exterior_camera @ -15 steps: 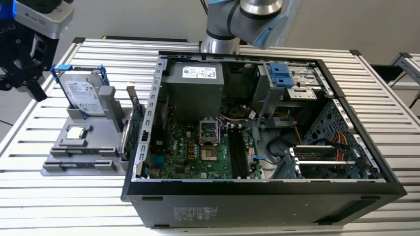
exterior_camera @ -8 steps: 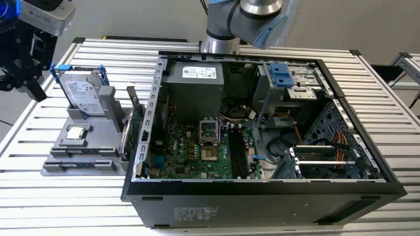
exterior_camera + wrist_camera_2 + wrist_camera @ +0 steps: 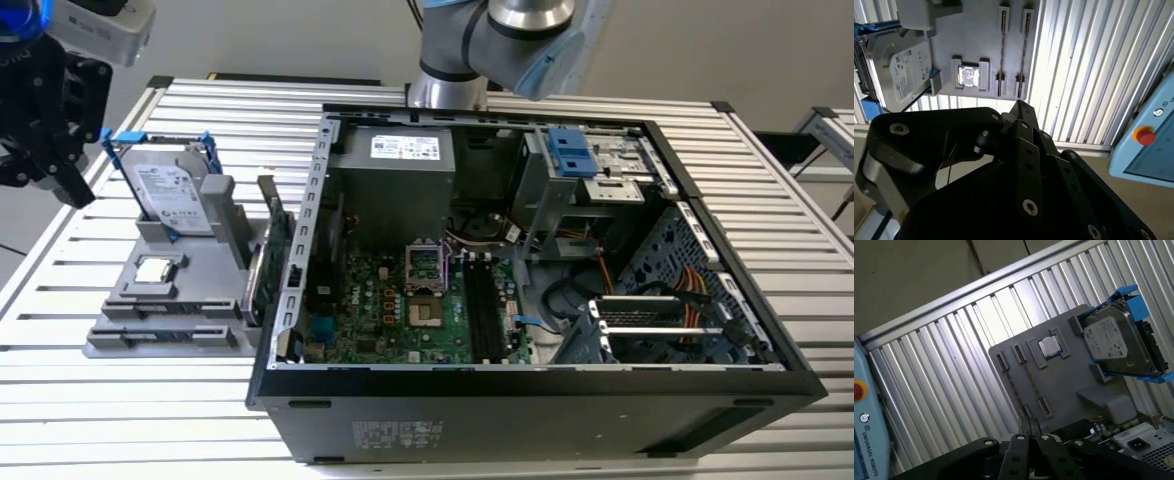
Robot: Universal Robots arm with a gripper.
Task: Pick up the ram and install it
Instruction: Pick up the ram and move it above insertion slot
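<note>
1. Exterior view:
   - The gripper (image 3: 64,185) hangs at the view's far left, off the edge of the slatted table (image 3: 80,420) and well apart from the open computer case (image 3: 534,410).
   - The grey fixture (image 3: 114,345) sits between them, just beside the case; it carries the hard drive (image 3: 171,192) upright and a processor chip (image 3: 158,268) lying flat.
   - The motherboard memory sockets (image 3: 481,310) look dark and unfilled; that is a judgement, not a certainty.
2. Second wrist view:
   - The fingers (image 3: 1021,117) converge to one tip; the jaws read as closed, with nothing between them.
   - Beyond the tip, two narrow parallel holders lie on the fixture beside the processor chip.
   - I take the ram (image 3: 1002,52) to be the thin dark strip standing on edge in the holder nearer the chip; the neighbouring holder (image 3: 1025,52) shows a similar strip, so I cannot tell which one carries the stick.
3. First wrist view:
   - The fingertips are pressed together and empty.
   - Both holders lie ahead of the tip; their long axis runs roughly toward it, not across it.
   - Judgement: the stick lies toward the case from the jaws and lower than them; it is untouched.
</note>
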